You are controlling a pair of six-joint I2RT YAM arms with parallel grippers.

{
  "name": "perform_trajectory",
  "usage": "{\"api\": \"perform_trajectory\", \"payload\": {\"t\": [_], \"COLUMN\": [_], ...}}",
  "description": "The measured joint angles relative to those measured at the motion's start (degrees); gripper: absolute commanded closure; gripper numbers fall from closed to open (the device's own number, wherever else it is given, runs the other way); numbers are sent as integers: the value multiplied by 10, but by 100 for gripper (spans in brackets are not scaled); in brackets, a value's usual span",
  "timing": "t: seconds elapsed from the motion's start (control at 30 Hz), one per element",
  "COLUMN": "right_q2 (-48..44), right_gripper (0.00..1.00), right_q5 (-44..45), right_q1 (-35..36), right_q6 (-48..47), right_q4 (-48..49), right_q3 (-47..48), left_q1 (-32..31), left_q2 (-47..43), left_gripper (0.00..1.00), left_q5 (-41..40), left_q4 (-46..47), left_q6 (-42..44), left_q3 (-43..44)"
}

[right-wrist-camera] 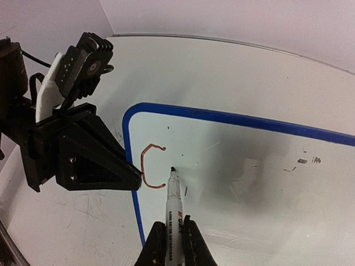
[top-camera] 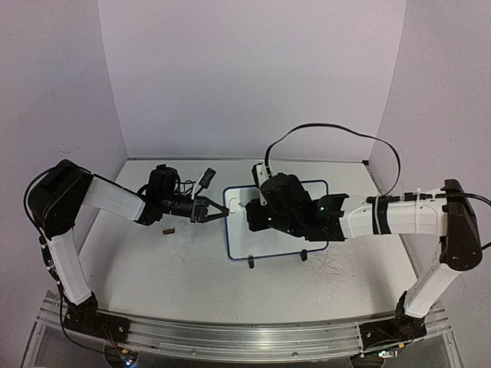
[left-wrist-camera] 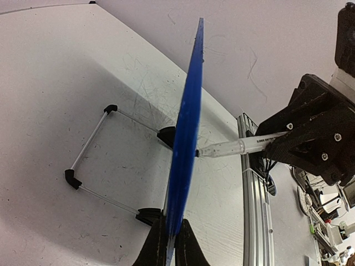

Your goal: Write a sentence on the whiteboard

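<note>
The marker (right-wrist-camera: 175,208) bears red lettering, possibly "M&G", too blurred to be sure. Of the sentence (right-wrist-camera: 146,166) only a reddish "C" shows, upper left on the whiteboard (right-wrist-camera: 249,160), mid-frame. The right gripper (right-wrist-camera: 173,246) is clamped on the marker, the left gripper (right-wrist-camera: 136,178) on the whiteboard's left edge. Scratched pale bench (top-camera: 153,261), lilac walls (top-camera: 253,77)

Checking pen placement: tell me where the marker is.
Right wrist view, bottom centre: the marker sits in the right tool, tip on the whiteboard beside the red curved stroke.
</note>
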Motion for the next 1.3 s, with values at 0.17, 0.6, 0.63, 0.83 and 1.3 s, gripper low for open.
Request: {"api": "perform_trajectory", "payload": {"t": [0.17, 0.6, 0.63, 0.83, 1.3], "right_q2": [2, 4, 4, 4, 4], "right_gripper": [100, 100, 100, 100, 100], "right_q5": [2, 1, 1, -3, -7], "right_q1": [0, 0, 0, 0, 0], "right_q6": [0, 6, 6, 9, 22], "right_q4": [-4, -10, -10, -14, -21], "right_q3": [0, 1, 1, 1, 0], "left_q1": [0, 0, 0, 0, 0], "left_q2": [0, 0, 0, 0, 0], "left_gripper": [100, 100, 100, 100, 100], "left_q5": [0, 0, 0, 0, 0], "left_q4": [0, 0, 0, 0, 0], "left_q6": [0, 0, 0, 0, 0], "left_q3": [0, 0, 0, 0, 0]}}
